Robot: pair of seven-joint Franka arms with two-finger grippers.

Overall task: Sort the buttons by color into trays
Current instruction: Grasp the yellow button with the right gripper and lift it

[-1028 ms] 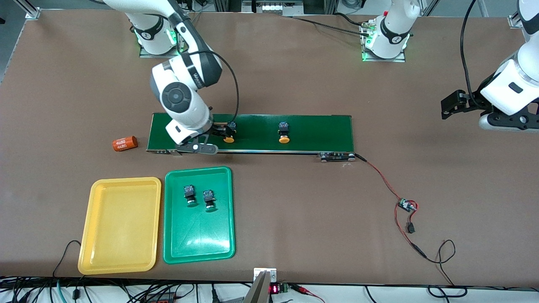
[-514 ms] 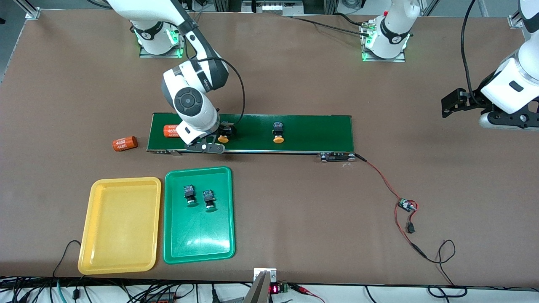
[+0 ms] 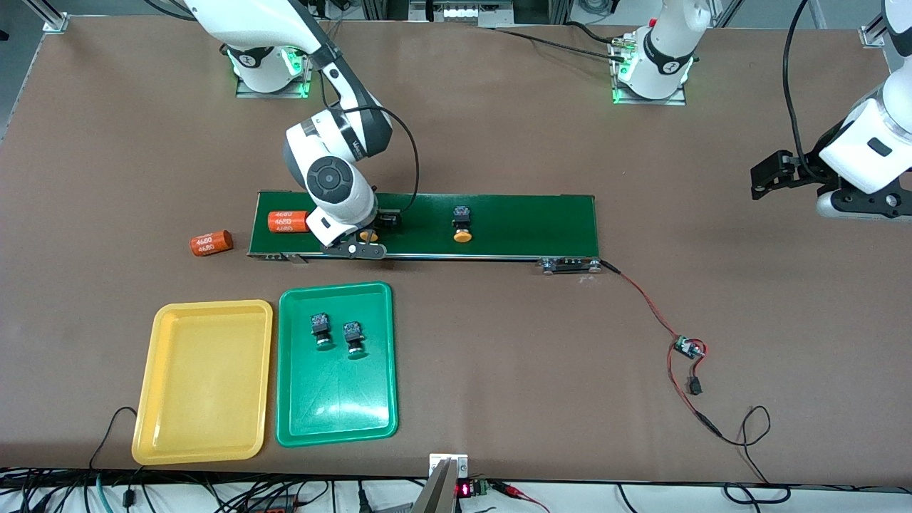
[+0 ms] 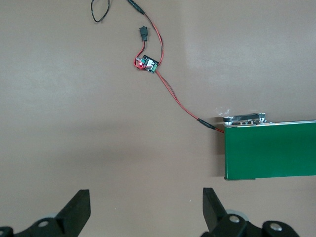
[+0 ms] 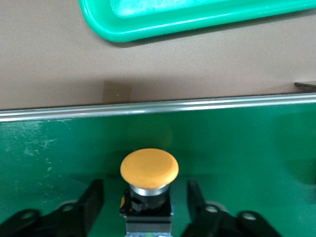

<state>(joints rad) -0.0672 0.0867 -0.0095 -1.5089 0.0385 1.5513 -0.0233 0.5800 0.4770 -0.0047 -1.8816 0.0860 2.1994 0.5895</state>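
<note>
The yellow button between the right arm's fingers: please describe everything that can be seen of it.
The yellow button has a round, domed, smooth yellow-orange cap, plastic by its look, on a silvery collar above a dark boxy body. It lies on its side on the green belt, cap toward the green tray. The right tool is low over the belt, a finger on each side of the body with gaps showing, so no grip can be confirmed. An orange cylinder lies on the belt near it.

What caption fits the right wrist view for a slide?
Right gripper straddling a yellow-orange button on the green conveyor belt, fingers either side.
</note>
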